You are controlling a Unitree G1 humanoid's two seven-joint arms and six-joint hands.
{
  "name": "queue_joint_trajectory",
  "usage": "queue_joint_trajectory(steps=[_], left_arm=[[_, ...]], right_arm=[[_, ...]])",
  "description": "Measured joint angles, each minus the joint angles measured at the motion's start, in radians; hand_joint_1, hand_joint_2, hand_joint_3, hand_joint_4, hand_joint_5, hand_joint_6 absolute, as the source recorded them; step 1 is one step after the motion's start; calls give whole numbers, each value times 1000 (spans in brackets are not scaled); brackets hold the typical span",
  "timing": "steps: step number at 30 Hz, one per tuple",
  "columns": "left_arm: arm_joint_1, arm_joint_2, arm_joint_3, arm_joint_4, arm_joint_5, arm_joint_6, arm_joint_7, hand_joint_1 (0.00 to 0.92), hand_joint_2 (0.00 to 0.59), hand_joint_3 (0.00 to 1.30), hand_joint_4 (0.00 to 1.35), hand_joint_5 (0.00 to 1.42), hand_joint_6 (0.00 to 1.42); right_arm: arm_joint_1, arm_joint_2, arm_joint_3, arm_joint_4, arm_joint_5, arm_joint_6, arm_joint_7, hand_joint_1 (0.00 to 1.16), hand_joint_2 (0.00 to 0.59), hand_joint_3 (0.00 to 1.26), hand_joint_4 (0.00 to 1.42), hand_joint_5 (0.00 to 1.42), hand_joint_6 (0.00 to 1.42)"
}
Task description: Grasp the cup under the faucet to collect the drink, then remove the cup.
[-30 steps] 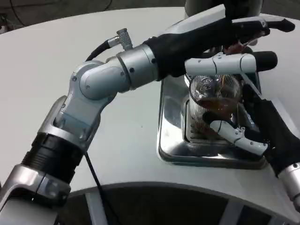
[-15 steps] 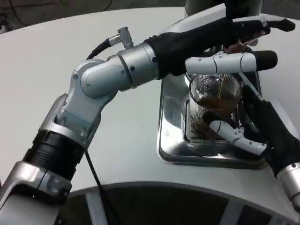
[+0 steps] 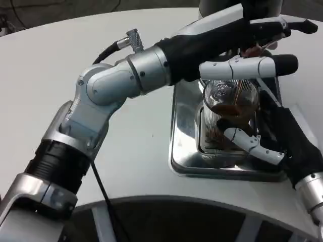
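Note:
A clear ribbed cup [image 3: 229, 101] with brown drink in it is held up above the steel drip tray [image 3: 182, 151], under the faucet [image 3: 254, 49]. My right hand [image 3: 285, 141] grips the cup from the right side, its white thumb [image 3: 252, 143] across the cup's lower front. My left arm reaches across the table to the faucet. My left hand [image 3: 227, 35] lies stretched out against the faucet above the cup, fingers straight and thumb [image 3: 242, 67] held apart just over the cup's rim. The faucet's spout is mostly hidden behind that hand.
The white round table [image 3: 75, 50] spreads to the left and back. Its front edge [image 3: 151, 199] curves close to me. The dispenser's dark body [image 3: 262, 7] rises at the back right. My left forearm [image 3: 126, 80] crosses the middle of the table.
The brown drink stands slightly higher in the cup. My right hand has shifted a little with the cup. The left arm has hardly moved.

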Motion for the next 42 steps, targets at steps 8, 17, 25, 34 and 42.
queue_joint_trajectory(steps=[8,17,25,34,42], left_arm=[[0,0,0,1,0,-2,0,0,118,147,48,72,112],[0,0,0,1,0,-3,0,0,121,147,45,72,112],[0,0,0,1,0,-3,0,0,122,147,42,72,112],[0,0,0,1,0,-3,0,0,122,147,47,75,112],[0,1,0,-1,1,-3,0,0,123,147,48,83,112]], right_arm=[[0,0,3,8,-11,-1,-9,587,233,47,68,184,0],[0,5,5,11,-28,-1,-49,587,233,45,67,184,0],[-2,16,10,25,-34,-1,-58,587,233,38,67,184,0],[-4,26,20,26,-37,-1,-60,592,237,37,74,191,0],[-4,39,25,27,-57,-1,-90,598,246,65,108,219,1]])
